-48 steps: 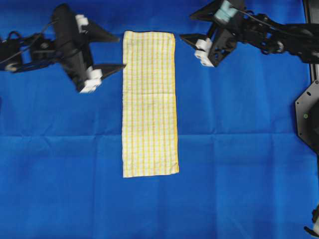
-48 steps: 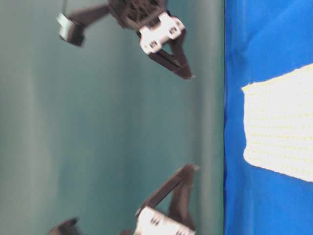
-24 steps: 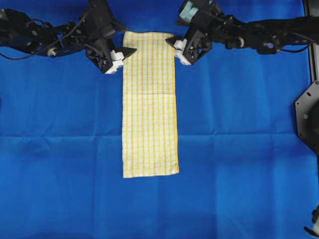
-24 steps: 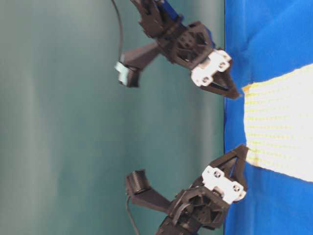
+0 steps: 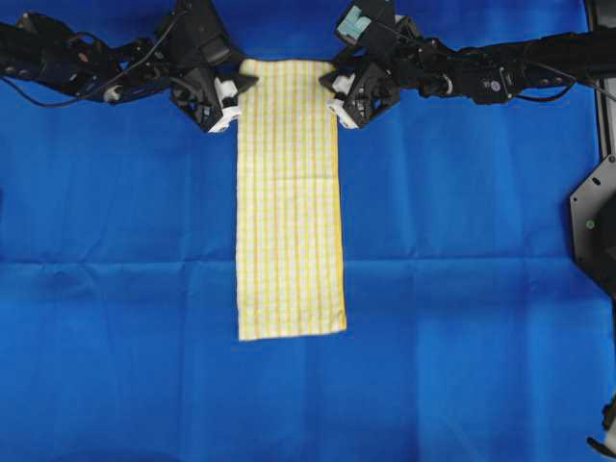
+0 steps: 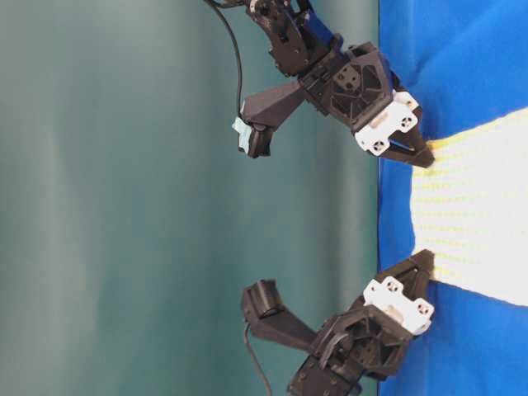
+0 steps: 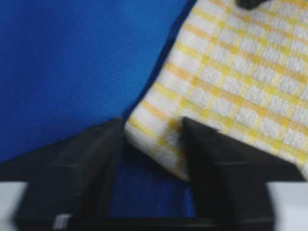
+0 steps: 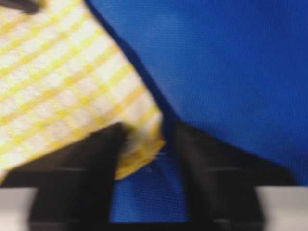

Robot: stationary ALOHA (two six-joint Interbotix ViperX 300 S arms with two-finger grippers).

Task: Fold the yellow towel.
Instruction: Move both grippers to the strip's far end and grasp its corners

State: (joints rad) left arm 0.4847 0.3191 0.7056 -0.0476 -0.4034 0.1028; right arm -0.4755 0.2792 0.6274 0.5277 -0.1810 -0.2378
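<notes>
A: Where is the yellow towel (image 5: 289, 197)?

B: It lies flat and lengthwise in the middle of the blue cloth (image 5: 462, 289) that covers the surface, one short edge toward the arms and the other toward the near side of the cloth.

A: And the left claw (image 5: 234, 89)?

B: It sits at the towel's far left corner. In the left wrist view that corner lies between the two black fingers (image 7: 226, 168), lifted a little off the blue cloth, with a gap still showing beside it. Whether the fingers have clamped the towel, I cannot tell.

A: The right claw (image 5: 332, 93)?

B: At the towel's far right corner. In the right wrist view the yellow hem curls up between its fingers (image 8: 82, 168), again with blue showing in the gap. I cannot tell if it has the towel gripped.

A: The rest of the towel?

B: Smooth and checked, flat on the cloth.
</notes>
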